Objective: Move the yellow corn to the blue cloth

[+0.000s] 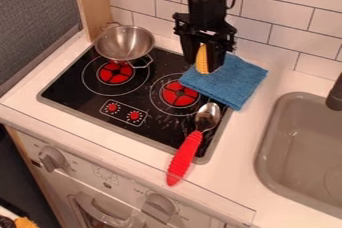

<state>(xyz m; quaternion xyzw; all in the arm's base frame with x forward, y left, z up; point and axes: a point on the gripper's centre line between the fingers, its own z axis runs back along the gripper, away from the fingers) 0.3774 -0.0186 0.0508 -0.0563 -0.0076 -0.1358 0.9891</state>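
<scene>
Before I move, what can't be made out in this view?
All camera view:
Corn: partly hidden by the gripper.
Corn to blue cloth: touching or above, unclear from this angle.
Cloth: part behind the gripper.
Faucet, sink: cut off, right edge.
Yellow thing: cut off, bottom edge, unidentifiable.

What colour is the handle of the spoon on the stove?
The handle is red, seen best in the camera view.

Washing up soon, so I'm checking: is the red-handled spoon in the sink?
No, the red-handled spoon lies across the edge of the black stovetop, outside the sink.
</scene>
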